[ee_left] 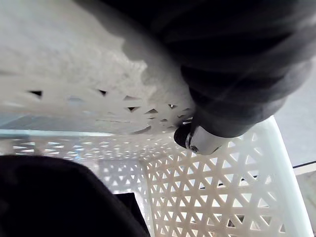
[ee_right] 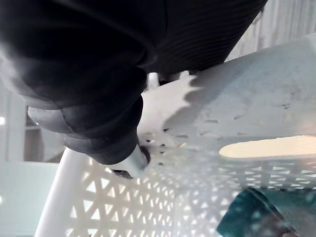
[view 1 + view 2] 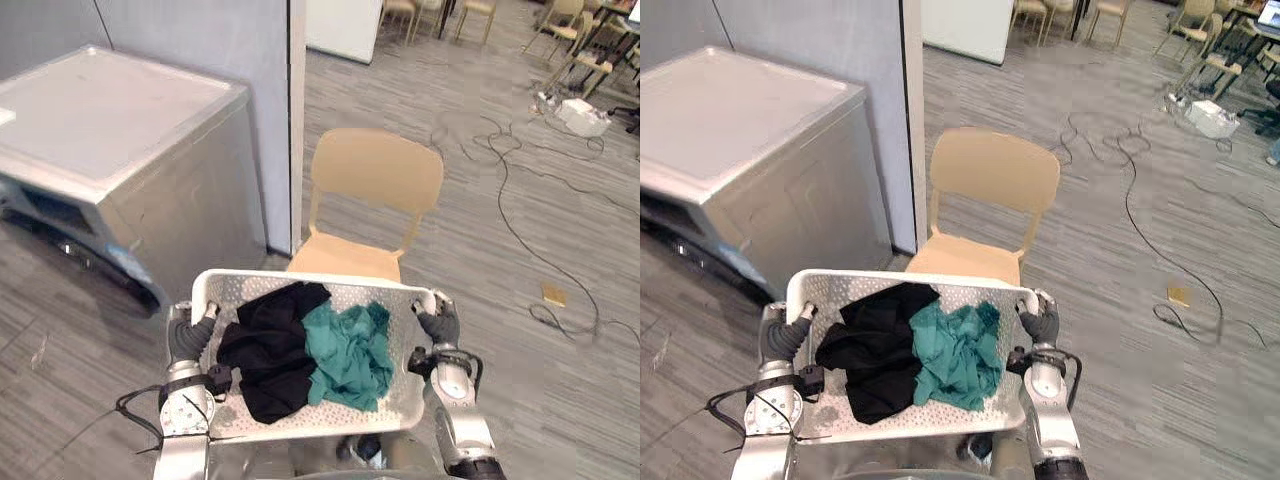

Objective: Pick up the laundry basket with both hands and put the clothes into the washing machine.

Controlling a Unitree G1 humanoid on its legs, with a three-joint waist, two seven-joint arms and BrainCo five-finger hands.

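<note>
Left hand (image 3: 188, 338) and right hand (image 3: 440, 325) are pinching the laundry basket (image 3: 380, 290) by its side rims, fingers curled over; advising a level carry while swinging left toward the washing machine (image 3: 110, 130).

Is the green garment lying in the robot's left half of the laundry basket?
No, the green garment lies in the right half of the laundry basket, and the black garment lies in the left half.
</note>
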